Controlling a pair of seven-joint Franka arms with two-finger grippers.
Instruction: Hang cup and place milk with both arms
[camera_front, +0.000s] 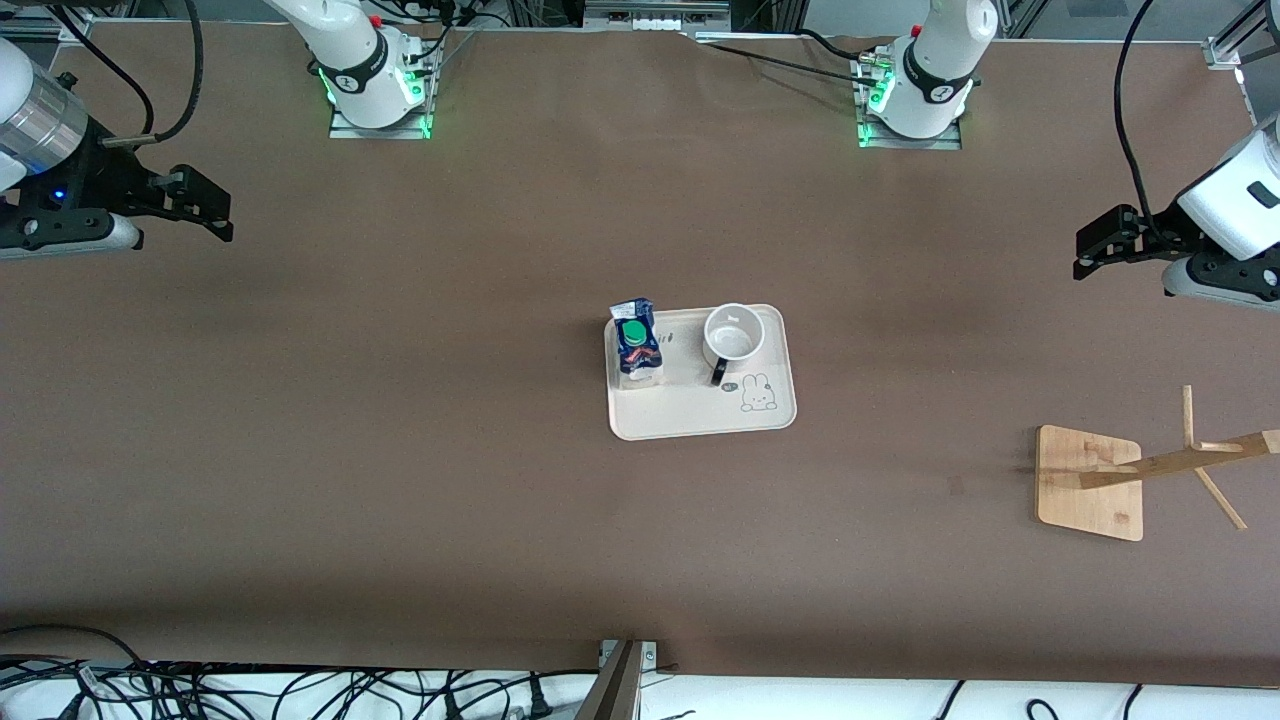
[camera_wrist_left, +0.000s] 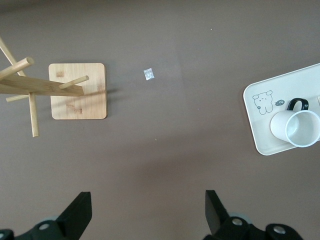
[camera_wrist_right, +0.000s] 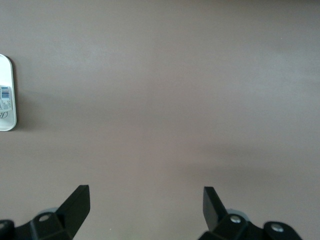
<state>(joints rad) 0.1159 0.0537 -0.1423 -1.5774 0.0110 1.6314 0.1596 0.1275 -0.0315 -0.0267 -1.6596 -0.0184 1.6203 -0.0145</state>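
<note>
The tray (camera_front: 700, 420) sits mid-counter (camera_front: 400, 450) and holds two items. The milk (camera_front: 637, 345) stands upright at the tray's end toward the right arm. The cup (camera_front: 733, 335) stands upright and empty at the end toward the left arm, handle pointing toward the front camera. This split likely assigns one item to each arm.

The rack (camera_front: 1090, 483) stands near the left arm's end of the counter, peg tree tilted in view, within that arm's likely reach.

The left end effector (camera_front: 1100, 245) and right end effector (camera_front: 205, 205) hover over bare counter at their own ends, both released and empty.
</note>
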